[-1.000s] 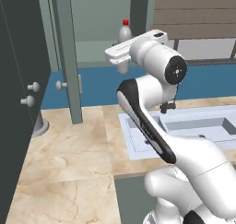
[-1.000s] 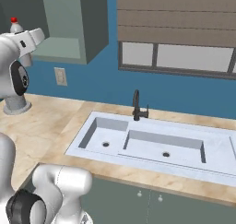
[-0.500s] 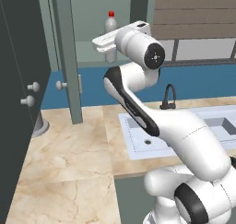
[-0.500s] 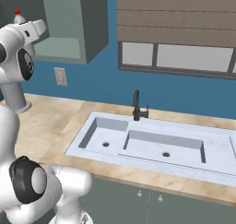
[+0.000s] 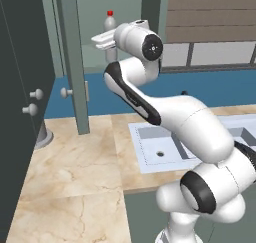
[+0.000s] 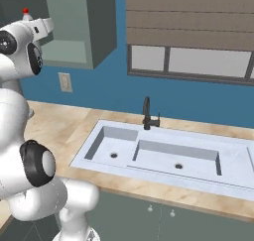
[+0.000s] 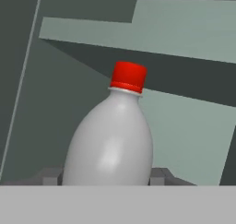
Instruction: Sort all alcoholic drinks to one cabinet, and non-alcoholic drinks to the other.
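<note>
- Left base view: we see the white arm (image 5: 165,112) rise from the lower right and bend up to the upper middle of the picture.
- At the top of the arm, the gripper (image 5: 106,39) reaches to the left, into the open cupboard (image 5: 127,32) on the wall.
- We see the white bottle (image 5: 110,34) with its red cap (image 5: 110,13) standing up straight just behind the gripper, at the upper middle of the picture.
- The open cupboard door (image 5: 70,57) stands on edge left of the bottle, with a round knob (image 5: 65,92) on it.
- Lower in the picture we see the sandy counter (image 5: 75,177) and the pale sink (image 5: 160,147).
- Right base view: the bottle's red cap (image 6: 25,11) peeks out at the upper left, just above the arm (image 6: 22,41).
- The sink (image 6: 163,153) fills the middle, with a dark tap (image 6: 147,113) behind it and a window (image 6: 191,34) at the upper right.
- Hand view: the white bottle (image 7: 110,140) is big and close in the middle, leaning a little to the right in this picture, with the red cap (image 7: 129,76) on top.
- The two fingers (image 7: 159,176) sit at the bottom, one on each side of the bottle and right up against it. We think the gripper is holding the bottle.
- Behind the bottle we see the grey inside wall of the cupboard (image 7: 184,34).
</note>
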